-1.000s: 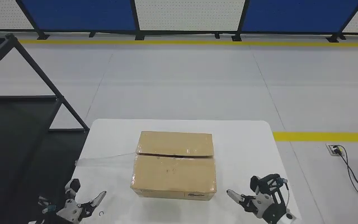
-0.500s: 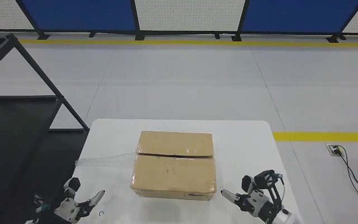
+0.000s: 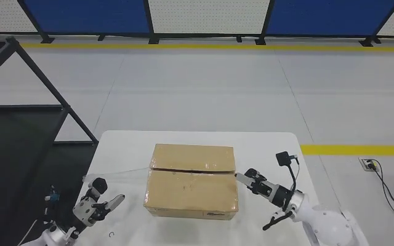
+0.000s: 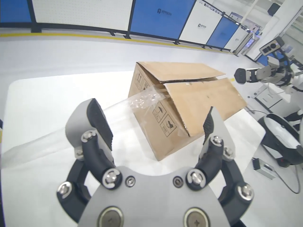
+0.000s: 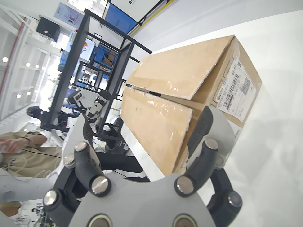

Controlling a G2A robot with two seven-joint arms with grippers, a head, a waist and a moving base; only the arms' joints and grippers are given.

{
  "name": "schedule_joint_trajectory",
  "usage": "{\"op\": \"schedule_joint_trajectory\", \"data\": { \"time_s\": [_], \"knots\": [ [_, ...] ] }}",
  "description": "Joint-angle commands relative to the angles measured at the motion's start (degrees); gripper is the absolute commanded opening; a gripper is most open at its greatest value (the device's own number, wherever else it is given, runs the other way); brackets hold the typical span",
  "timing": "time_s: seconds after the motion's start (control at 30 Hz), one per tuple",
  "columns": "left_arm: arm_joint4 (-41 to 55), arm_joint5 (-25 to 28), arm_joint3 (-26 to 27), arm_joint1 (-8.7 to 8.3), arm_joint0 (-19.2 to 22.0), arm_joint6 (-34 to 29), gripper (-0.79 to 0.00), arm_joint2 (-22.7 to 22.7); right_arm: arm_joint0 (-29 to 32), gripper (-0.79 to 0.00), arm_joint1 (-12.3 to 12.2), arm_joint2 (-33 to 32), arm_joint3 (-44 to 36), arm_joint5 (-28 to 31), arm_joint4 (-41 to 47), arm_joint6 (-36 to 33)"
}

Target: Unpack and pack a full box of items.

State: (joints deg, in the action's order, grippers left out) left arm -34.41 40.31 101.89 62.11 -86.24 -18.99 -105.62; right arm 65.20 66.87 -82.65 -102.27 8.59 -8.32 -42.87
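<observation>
A brown cardboard box [image 3: 192,181] stands in the middle of the white table [image 3: 123,147], its two top flaps down with a dark slit between them. A clear strip of peeled tape [image 3: 117,174] trails from its left end across the table. My left gripper [image 3: 101,202] hovers open near the front left, apart from the box [image 4: 189,100], with the tape [image 4: 139,100] ahead of it. My right gripper [image 3: 249,180] is open at the box's right end, its fingers straddling the near flap's corner [image 5: 180,128]. A shipping label [image 5: 236,88] covers that end face.
A black metal rack [image 3: 37,80] stands beside the table on the left. A small ring [image 3: 111,234] lies on the table near the front left edge. Bare table lies in front of the box and behind it.
My right gripper has travelled from the table's front right corner up to the box's right end. My left gripper has moved a little away from the front edge, toward the box.
</observation>
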Motion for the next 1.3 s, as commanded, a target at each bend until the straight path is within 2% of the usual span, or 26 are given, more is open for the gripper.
{"op": "schedule_joint_trajectory", "data": {
  "time_s": [0.0,0.27,0.57,0.83,1.27],
  "knots": [
    [-1.0,-0.1,0.1,0.02,-0.1,1.2,0.000,0.0,0.1,0.000,0.0,0.0,-0.1,0.0,-2.2,0.1],
    [0.2,-1.2,-0.1,0.08,-0.1,1.2,0.000,0.6,0.5,0.000,0.0,1.3,0.4,0.7,-2.5,-0.1],
    [3.8,-3.6,-0.6,-0.34,2.5,-2.9,0.000,2.1,-3.8,0.000,0.2,5.1,6.7,4.3,-0.1,-2.6],
    [3.4,-4.4,-0.8,-0.51,2.2,-2.6,0.000,2.8,-3.4,0.000,-0.3,3.7,7.8,12.9,10.3,-7.7],
    [3.8,-4.5,0.2,-0.77,2.3,-3.5,0.000,5.2,3.5,0.000,-2.2,-0.1,0.8,26.3,22.3,-22.6]
  ]
}}
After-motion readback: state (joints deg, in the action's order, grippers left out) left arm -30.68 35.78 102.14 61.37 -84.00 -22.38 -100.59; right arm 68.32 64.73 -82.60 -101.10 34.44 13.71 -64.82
